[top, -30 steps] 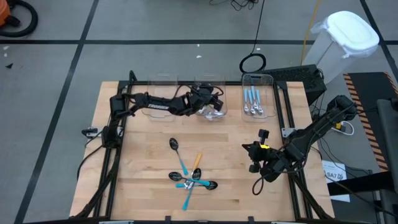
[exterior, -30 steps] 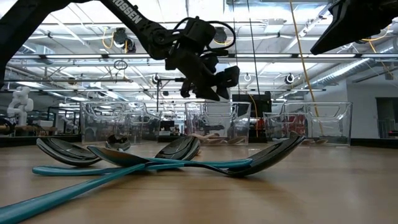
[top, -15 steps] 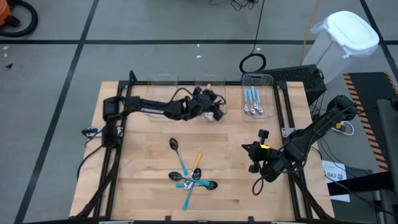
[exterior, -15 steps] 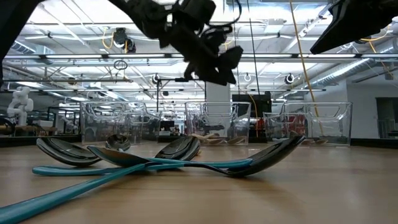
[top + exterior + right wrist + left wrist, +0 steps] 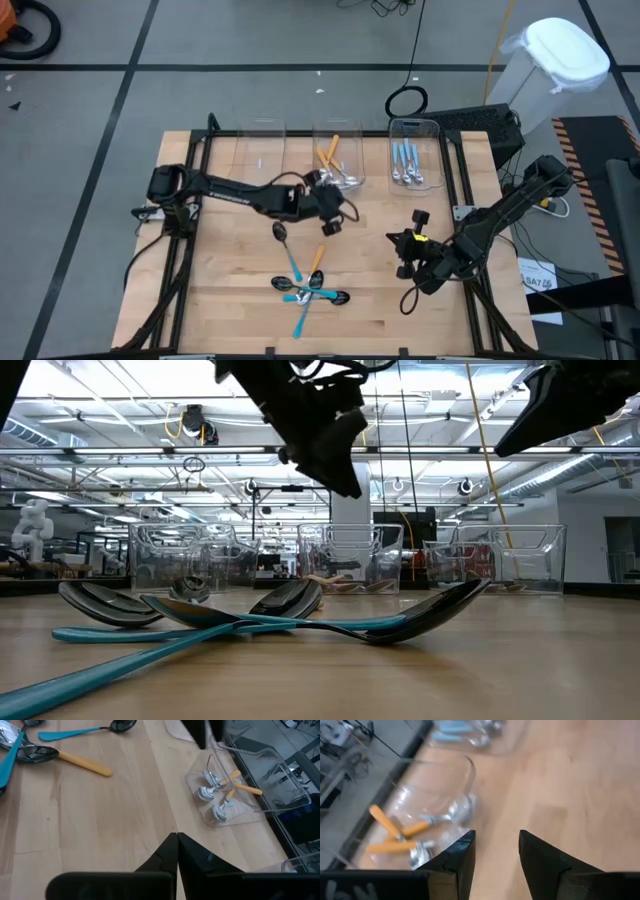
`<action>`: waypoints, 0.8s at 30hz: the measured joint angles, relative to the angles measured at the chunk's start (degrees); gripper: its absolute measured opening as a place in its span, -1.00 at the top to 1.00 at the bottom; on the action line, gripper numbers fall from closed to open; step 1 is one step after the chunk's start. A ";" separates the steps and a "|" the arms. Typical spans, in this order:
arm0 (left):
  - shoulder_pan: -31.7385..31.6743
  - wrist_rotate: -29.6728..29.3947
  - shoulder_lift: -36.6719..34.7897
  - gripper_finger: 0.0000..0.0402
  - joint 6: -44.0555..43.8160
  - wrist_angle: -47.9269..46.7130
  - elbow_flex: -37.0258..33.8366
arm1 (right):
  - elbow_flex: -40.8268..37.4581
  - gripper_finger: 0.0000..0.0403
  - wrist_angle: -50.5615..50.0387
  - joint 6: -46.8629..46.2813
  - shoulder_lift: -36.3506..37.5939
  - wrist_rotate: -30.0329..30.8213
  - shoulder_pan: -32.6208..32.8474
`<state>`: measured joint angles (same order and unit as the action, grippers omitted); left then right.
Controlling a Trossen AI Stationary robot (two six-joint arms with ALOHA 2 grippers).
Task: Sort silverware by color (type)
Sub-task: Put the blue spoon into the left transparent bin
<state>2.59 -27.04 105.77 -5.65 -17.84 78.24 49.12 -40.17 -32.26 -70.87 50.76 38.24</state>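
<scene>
Several spoons (image 5: pixel 306 288) lie crossed in a pile near the table's front edge, teal handles among them. One orange-handled spoon (image 5: pixel 318 260) rests against the pile, and a dark-bowled spoon (image 5: pixel 280 232) lies just behind it. Orange-handled spoons (image 5: pixel 400 834) lie in the middle clear bin (image 5: pixel 337 165). Light-blue-handled spoons (image 5: pixel 405 160) lie in the right bin (image 5: pixel 413 150). My left gripper (image 5: pixel 496 836) hangs open and empty above bare wood between the middle bin and the pile (image 5: pixel 330 220). My right gripper (image 5: pixel 176 839) is shut and empty above the table's right part (image 5: pixel 405 258).
An empty clear bin (image 5: pixel 262 148) stands at the far left of the bin row. Bare wood lies between the bins and the pile and across the table's right half. A white lidded bin (image 5: pixel 560 60) stands off the table at the far right.
My left gripper has drawn back from over the middle bin toward the table's near edge, rising a little and rolling at the wrist; its finger gap stays the same. The orange-handled spoons in that bin now show uncovered.
</scene>
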 joint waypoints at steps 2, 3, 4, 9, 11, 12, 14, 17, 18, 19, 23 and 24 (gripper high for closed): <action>1.78 -0.03 -0.14 0.26 -1.46 -2.23 0.00 | 0.00 0.98 0.14 -0.03 0.00 -0.68 0.00; 2.74 -0.05 -0.14 0.26 -2.30 -3.09 0.00 | 0.00 0.98 0.16 -0.03 0.00 -1.33 0.00; 3.75 -0.03 -0.14 0.26 -3.03 -3.81 0.00 | 0.00 0.98 0.17 -0.03 0.00 -1.50 0.00; 9.75 -0.08 -0.84 0.26 -4.38 -5.81 0.00 | 0.00 0.98 2.79 0.04 0.00 -4.88 0.00; 12.17 -0.52 -0.83 0.26 -5.93 -8.01 0.02 | 0.00 0.98 5.15 0.63 0.00 -7.73 0.00; 13.52 -0.82 -0.76 0.26 -6.80 -9.54 0.01 | 0.00 0.98 6.82 1.26 0.01 -9.39 0.00; 16.00 -1.89 -0.73 0.26 -8.58 -11.63 -0.02 | 0.00 0.98 10.88 3.10 0.00 -12.26 0.00; 19.66 -3.15 -0.73 0.26 -10.99 -14.41 0.00 | 0.00 0.98 17.33 5.88 -0.01 -13.76 0.00; 20.83 -3.21 -0.73 0.26 -11.54 -15.03 0.00 | 0.00 0.98 19.14 6.84 -0.16 -14.49 -0.01; 22.00 -3.27 -0.73 0.26 -12.07 -15.60 -0.01 | 0.00 0.98 20.73 7.89 -0.43 -15.22 -0.11; 26.32 -3.50 -0.73 0.26 -13.14 -16.96 -0.01 | 0.00 0.98 26.20 12.38 -2.62 -19.39 -1.16; 27.35 -3.48 -0.73 0.26 -12.98 -17.16 0.00 | 0.00 0.98 27.55 13.43 -3.40 -20.71 -1.76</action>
<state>29.95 -30.52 105.03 -18.64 -35.00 78.23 49.12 -12.62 -18.83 -74.27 30.06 36.48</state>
